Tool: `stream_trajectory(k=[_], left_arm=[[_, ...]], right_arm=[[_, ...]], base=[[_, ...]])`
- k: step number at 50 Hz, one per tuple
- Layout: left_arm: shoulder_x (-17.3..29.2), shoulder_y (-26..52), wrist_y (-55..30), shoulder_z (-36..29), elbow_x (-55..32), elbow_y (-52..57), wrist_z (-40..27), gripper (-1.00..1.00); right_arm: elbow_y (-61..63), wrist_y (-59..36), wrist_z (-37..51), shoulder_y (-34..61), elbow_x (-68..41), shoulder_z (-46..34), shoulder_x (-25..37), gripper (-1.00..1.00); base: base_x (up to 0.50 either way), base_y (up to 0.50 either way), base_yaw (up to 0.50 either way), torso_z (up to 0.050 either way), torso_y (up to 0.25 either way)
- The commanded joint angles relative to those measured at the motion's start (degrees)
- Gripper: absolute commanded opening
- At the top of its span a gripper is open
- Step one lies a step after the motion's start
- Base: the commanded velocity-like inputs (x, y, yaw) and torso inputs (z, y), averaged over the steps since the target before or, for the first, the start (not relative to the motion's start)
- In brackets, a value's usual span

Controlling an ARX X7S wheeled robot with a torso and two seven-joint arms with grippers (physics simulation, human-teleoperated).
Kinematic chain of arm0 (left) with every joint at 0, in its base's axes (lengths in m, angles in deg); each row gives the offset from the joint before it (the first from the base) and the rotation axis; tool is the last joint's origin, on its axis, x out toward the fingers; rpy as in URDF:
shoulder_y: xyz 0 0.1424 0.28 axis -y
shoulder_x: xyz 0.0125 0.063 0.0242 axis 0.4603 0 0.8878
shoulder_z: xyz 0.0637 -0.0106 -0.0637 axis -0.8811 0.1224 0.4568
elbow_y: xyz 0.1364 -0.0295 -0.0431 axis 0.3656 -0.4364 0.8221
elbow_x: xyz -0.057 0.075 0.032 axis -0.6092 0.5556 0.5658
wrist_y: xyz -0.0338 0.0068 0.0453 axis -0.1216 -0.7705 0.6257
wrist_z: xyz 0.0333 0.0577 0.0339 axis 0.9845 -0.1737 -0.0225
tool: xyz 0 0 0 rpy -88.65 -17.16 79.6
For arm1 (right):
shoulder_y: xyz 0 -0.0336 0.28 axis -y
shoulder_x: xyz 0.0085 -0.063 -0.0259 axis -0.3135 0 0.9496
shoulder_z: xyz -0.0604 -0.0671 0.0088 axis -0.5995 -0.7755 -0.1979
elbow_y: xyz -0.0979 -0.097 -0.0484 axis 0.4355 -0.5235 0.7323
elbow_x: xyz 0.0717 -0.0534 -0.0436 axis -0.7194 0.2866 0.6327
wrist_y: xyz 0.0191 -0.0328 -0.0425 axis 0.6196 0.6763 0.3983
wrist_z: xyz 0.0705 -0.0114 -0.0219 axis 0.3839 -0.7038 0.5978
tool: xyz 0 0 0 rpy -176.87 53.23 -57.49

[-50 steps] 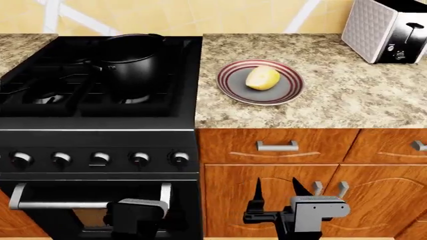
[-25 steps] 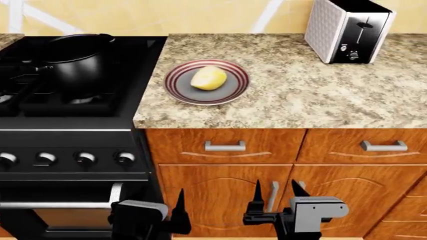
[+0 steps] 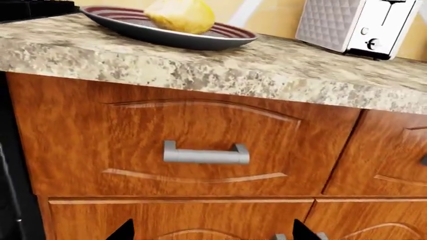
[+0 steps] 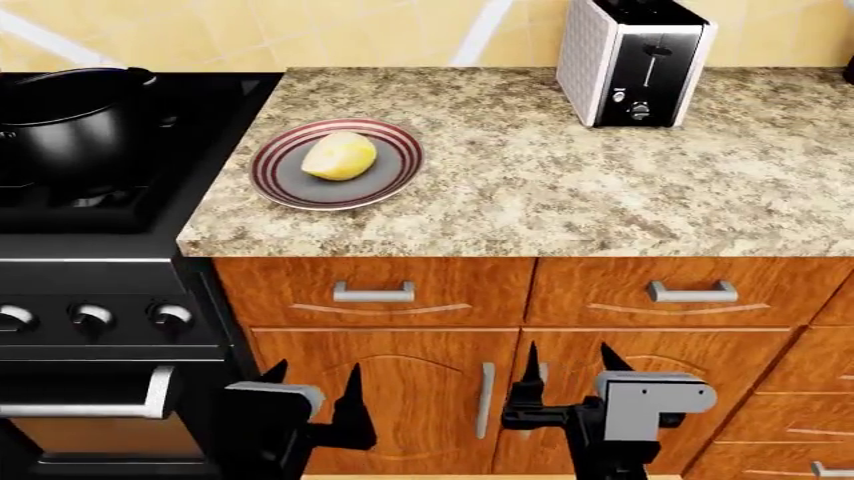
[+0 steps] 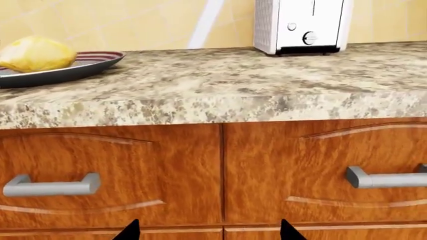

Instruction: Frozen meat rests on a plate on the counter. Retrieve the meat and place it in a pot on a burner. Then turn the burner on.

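The meat (image 4: 339, 156) sits on the plate (image 4: 283, 178) (pot (image 4: 67, 128) at left) on the counter (image 4: 601, 190).

Head overhead; wrists low, cabinet-facing.

Pot (image 4: 67, 125) cut off at head view's left edge; its inside unseen.

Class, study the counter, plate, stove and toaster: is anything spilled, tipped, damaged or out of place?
Nothing stands out. The meat sits on the plate, the pot stands upright on its burner, and the toaster stands upright on the counter.
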Motion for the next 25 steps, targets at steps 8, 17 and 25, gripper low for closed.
stream_trajectory(k=[8, 17, 25], left_arm=[[9.62, 12.9, -38.83, 9.38, -18.42, 27.5, -10.96, 1.0], [12.18, 27.01, -58.25, 19.74, -35.39, 36.53, -18.8, 1.0], [11.51, 31.33, -62.51, 22.53, -40.97, 36.59, -21.96, 1.0]], right_arm=[[29.27, -38.43, 3.45, 11.82, -14.35, 8.37, 9.43, 1.0], [36.65, -51.99, 3.72, 22.38, -24.23, 14.45, 13.2, 1.0], [37.73, -54.13, 3.74, 24.76, -25.76, 14.97, 14.53, 1.0]], base=[[0.0, 0.0, 0.0, 0.0, 0.0], [0.36, 0.0, 0.0, 0.0, 0.0], [0.5, 0.0, 0.0, 0.0, 0.0]])
